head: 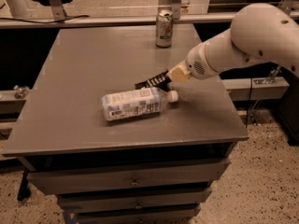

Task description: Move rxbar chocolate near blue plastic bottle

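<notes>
Two-finger gripper (172, 77) pinches the right end of the flat black rxbar chocolate wrapper (150, 82). The clear, pale-labelled blue plastic bottle (134, 104) lies just below-left of it. Best to lower the bar flat onto the grey table (84, 64) and release without nudging the bottle.
</notes>
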`<state>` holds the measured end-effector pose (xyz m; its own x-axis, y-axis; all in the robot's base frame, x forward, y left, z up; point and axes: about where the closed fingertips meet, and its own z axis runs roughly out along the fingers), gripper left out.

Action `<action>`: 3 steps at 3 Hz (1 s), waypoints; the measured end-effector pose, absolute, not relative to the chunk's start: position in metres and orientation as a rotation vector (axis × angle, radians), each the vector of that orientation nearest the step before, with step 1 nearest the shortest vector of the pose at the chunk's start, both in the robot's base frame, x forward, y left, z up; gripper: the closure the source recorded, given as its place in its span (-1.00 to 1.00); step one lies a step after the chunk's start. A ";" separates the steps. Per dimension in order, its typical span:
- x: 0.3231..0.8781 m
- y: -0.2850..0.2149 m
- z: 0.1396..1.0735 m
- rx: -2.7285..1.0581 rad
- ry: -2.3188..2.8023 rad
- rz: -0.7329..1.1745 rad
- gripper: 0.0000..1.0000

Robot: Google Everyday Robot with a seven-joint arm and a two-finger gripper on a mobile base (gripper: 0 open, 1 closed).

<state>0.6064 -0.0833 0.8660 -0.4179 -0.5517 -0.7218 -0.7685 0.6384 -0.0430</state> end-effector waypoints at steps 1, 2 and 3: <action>0.592 -0.125 0.862 -0.998 2.199 0.318 1.00; 0.580 -0.156 0.859 -0.988 2.248 0.277 1.00; 0.568 -0.178 0.853 -0.988 2.292 0.256 1.00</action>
<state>0.5676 -0.1778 0.8531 -0.5261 -0.5895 -0.6129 -0.7102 0.7010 -0.0646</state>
